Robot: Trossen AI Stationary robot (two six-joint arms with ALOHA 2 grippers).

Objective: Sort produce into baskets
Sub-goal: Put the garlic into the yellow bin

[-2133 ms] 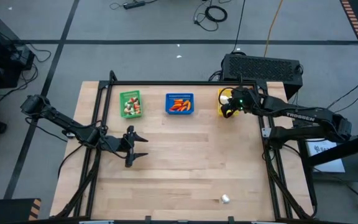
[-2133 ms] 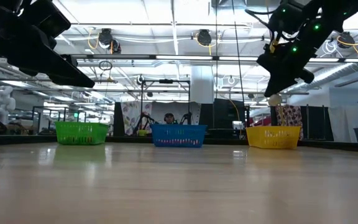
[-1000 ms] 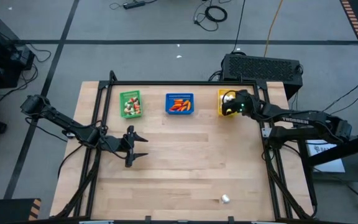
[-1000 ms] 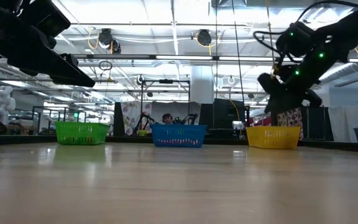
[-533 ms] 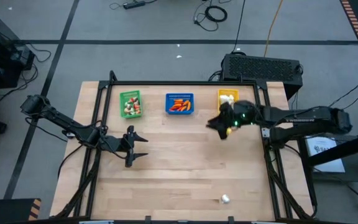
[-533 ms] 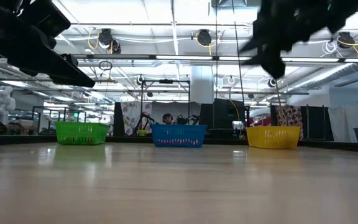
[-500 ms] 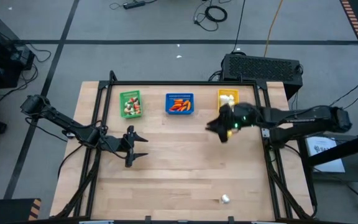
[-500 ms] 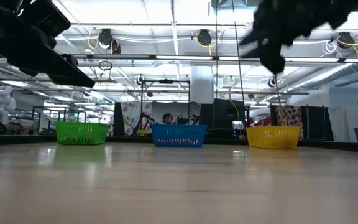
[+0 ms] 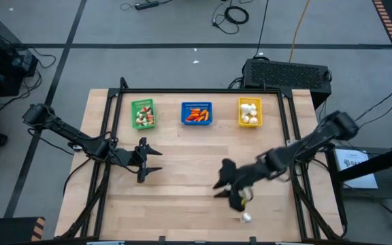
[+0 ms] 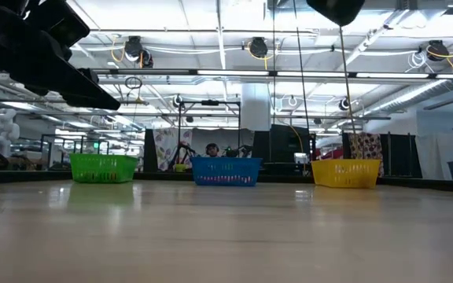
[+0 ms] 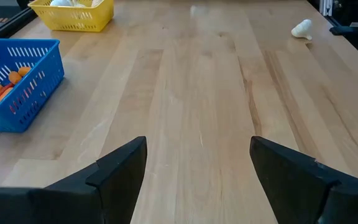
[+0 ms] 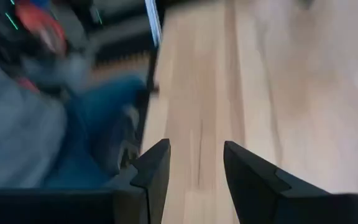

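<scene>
Now the right gripper (image 9: 227, 185) hangs unclenched just above the lone white garlic bulb (image 9: 246, 218) near the table's front edge, left gripper (image 9: 143, 160) parked agape at mid-left.

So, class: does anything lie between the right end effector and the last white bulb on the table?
Nothing visible does. The right end effector hangs open just beside the white bulb near the table's front edge, with only bare wood between them.
</scene>
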